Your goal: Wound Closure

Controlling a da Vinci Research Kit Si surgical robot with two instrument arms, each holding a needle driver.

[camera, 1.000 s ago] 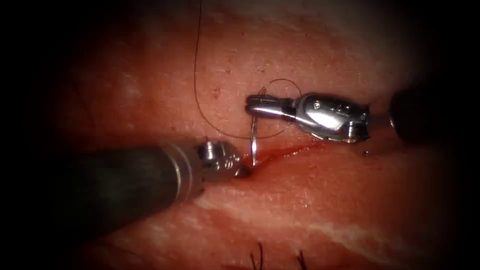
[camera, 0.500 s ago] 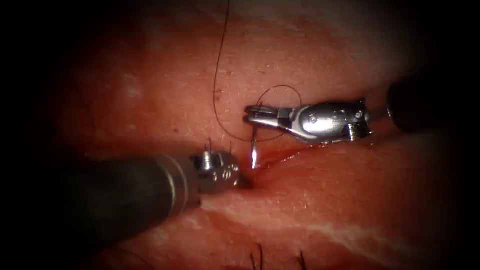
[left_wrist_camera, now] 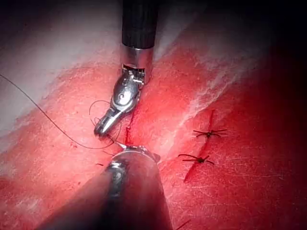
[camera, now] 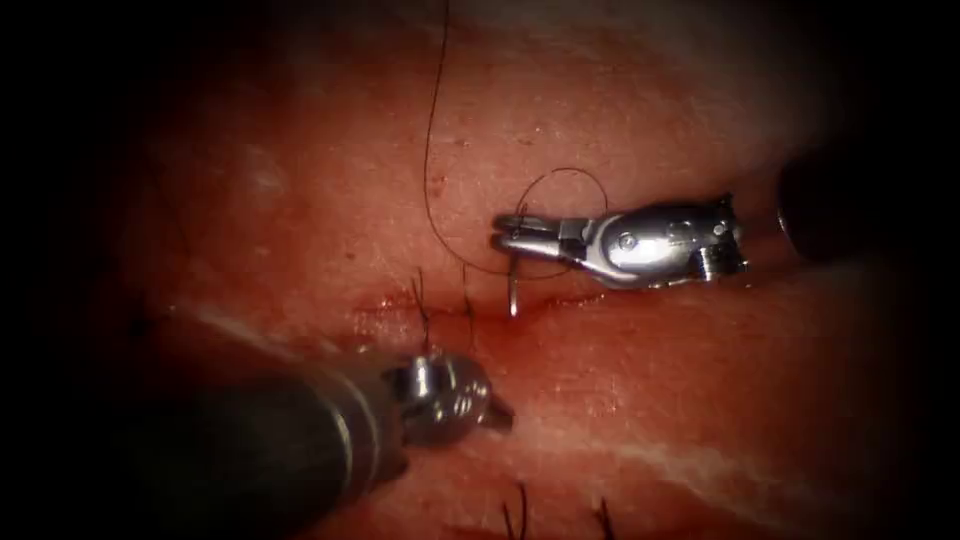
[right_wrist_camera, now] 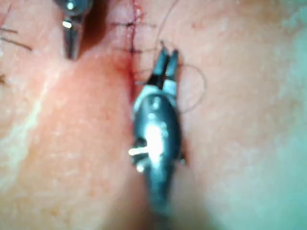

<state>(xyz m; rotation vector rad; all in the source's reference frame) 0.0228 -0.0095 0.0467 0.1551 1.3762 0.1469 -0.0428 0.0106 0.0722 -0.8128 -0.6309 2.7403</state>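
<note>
In the endoscope view, our right pincer pinches the curved needle near its thread end. The needle hangs down from the jaws with its point at the cut in the tissue; we cannot tell whether the tip has entered. The thread runs up from the needle and loops behind the jaws. Our left pincer has dropped away from the cut since a second ago and now sits below it, holding nothing; we cannot tell how its jaws stand. Earlier stitches lie left of the needle.

In the left wrist view, the right pincer sits beside the cut, thread trailing off.

In the right wrist view, its jaws are slightly apart.

We judge the needle is being set for another bite; that calls for a steady tip at the cut's edge.
</note>
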